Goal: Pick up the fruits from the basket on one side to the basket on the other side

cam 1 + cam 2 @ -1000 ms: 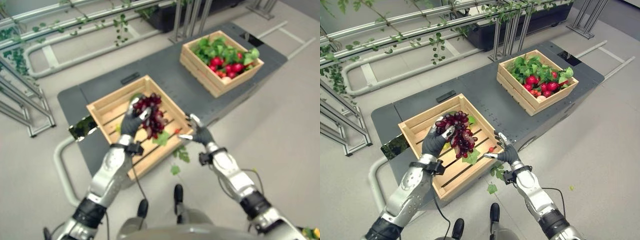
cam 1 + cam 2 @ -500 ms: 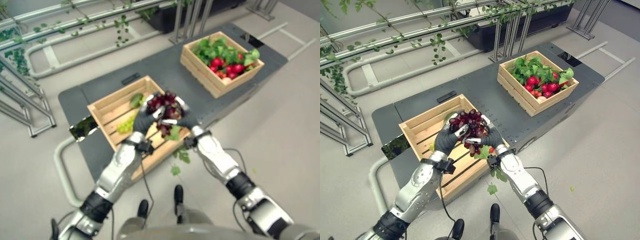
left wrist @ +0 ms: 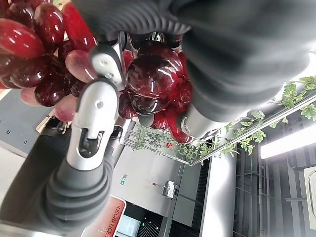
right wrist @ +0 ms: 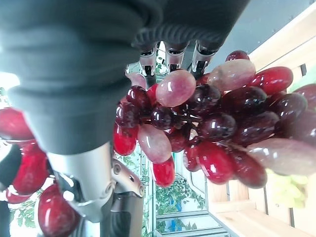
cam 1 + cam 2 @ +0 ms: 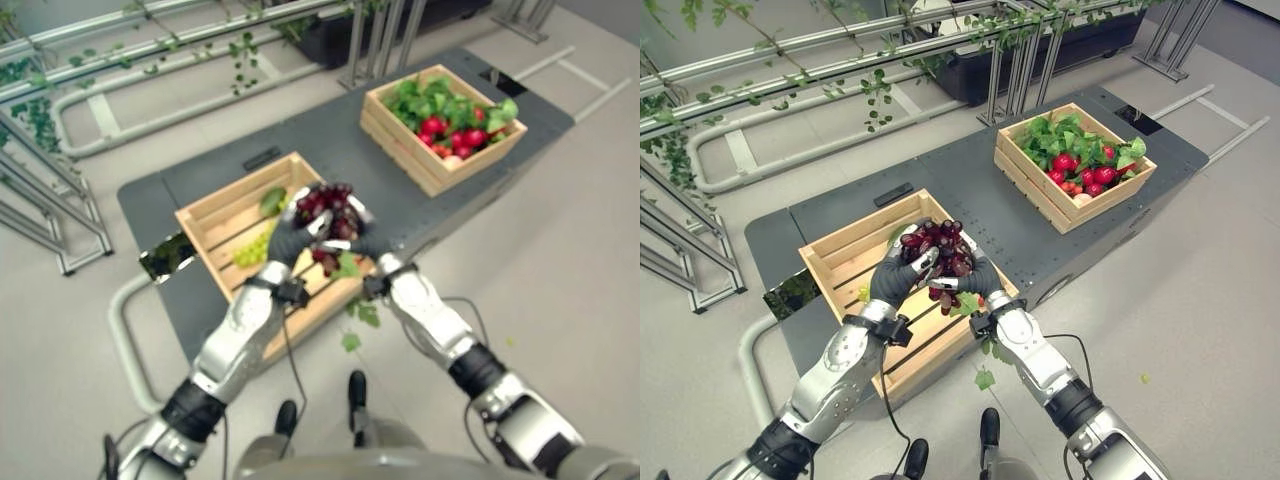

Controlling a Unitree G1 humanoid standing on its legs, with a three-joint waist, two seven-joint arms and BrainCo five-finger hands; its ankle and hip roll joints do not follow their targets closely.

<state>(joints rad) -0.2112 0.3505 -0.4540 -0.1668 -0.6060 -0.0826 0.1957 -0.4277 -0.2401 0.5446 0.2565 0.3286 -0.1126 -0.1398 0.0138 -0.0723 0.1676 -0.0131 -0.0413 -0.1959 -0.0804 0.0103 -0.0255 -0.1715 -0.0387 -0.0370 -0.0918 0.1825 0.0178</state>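
red grapes [image 5: 940, 252] up in the air over near crate [image 5: 830, 262], both hands on them | L hand [image 5: 898, 277] curled round bunch, R hand [image 5: 978, 277] open on other side | green grapes [image 5: 250, 249] left in near crate | far crate [image 5: 1040, 196] has lots of fruit already | not done: grapes need to go to far crate

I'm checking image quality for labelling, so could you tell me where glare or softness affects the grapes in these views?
Left eye view: softer overall, the red grapes a dark mass between the left hand and right hand. Right eye view: crisper. Left wrist view: bright highlights on the grapes, a glaring light strip behind. Right wrist view: sharp glints on each grape, the dark cover close and blurred.
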